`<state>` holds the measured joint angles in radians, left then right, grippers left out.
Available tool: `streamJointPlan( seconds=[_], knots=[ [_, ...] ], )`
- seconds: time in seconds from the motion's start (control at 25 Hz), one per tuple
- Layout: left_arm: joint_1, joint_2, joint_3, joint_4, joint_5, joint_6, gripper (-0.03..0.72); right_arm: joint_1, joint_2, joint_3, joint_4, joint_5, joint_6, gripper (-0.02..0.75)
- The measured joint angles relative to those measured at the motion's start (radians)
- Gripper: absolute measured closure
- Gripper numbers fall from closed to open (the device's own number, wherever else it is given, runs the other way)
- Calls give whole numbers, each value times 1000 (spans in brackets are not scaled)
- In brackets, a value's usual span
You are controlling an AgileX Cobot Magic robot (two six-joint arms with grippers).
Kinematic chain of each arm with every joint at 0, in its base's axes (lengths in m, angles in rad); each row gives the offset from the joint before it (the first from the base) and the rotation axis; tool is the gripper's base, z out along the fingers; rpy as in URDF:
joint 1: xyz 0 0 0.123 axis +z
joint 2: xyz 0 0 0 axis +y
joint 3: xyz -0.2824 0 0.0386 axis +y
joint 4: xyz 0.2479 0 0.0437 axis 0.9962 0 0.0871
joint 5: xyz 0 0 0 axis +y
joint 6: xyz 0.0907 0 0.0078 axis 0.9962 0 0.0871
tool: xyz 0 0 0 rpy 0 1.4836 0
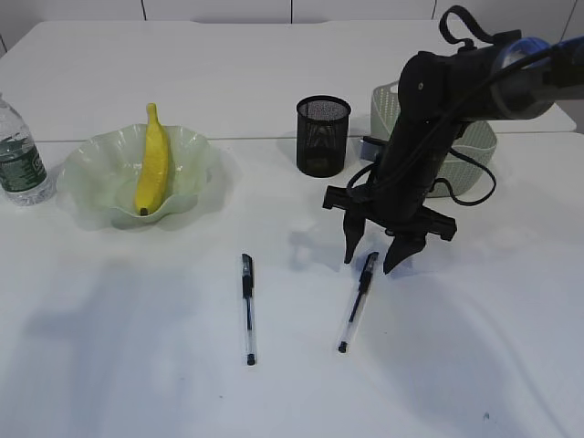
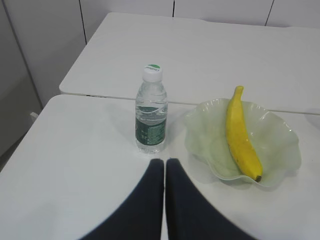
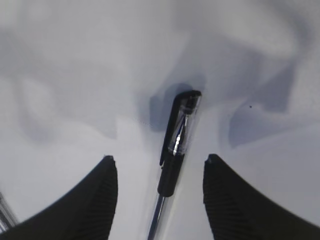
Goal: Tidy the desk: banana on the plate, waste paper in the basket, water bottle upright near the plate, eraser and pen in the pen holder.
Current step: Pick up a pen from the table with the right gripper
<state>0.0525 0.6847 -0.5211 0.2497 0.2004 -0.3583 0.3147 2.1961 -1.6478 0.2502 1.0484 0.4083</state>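
A yellow banana (image 1: pixel 152 169) lies on the pale green plate (image 1: pixel 96 196); both also show in the left wrist view, banana (image 2: pixel 241 136) and plate (image 2: pixel 282 150). A water bottle (image 1: pixel 18 157) stands upright left of the plate, also seen in the left wrist view (image 2: pixel 150 117). Two black pens lie on the table: one (image 1: pixel 247 306) at centre, one (image 1: pixel 358 299) under my right gripper (image 1: pixel 370 261), which is open and straddles its capped end (image 3: pixel 177 140). The right gripper shows in its wrist view (image 3: pixel 160 165). A black mesh pen holder (image 1: pixel 322 135) stands behind. My left gripper (image 2: pixel 164 162) is shut and empty.
A pale green basket (image 1: pixel 479 141) stands at the back right, partly hidden by the right arm. A second table lies behind, across a seam. No eraser or waste paper shows.
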Motion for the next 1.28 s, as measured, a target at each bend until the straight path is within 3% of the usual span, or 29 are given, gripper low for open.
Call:
streamJointPlan(
  seconds=[0.4, 1.28],
  knots=[
    [0, 0, 0, 0, 0, 0, 712, 20, 0, 0, -95, 33, 34, 325],
    [0, 0, 0, 0, 0, 0, 712, 80, 19, 0, -126, 27, 158, 325]
  ],
)
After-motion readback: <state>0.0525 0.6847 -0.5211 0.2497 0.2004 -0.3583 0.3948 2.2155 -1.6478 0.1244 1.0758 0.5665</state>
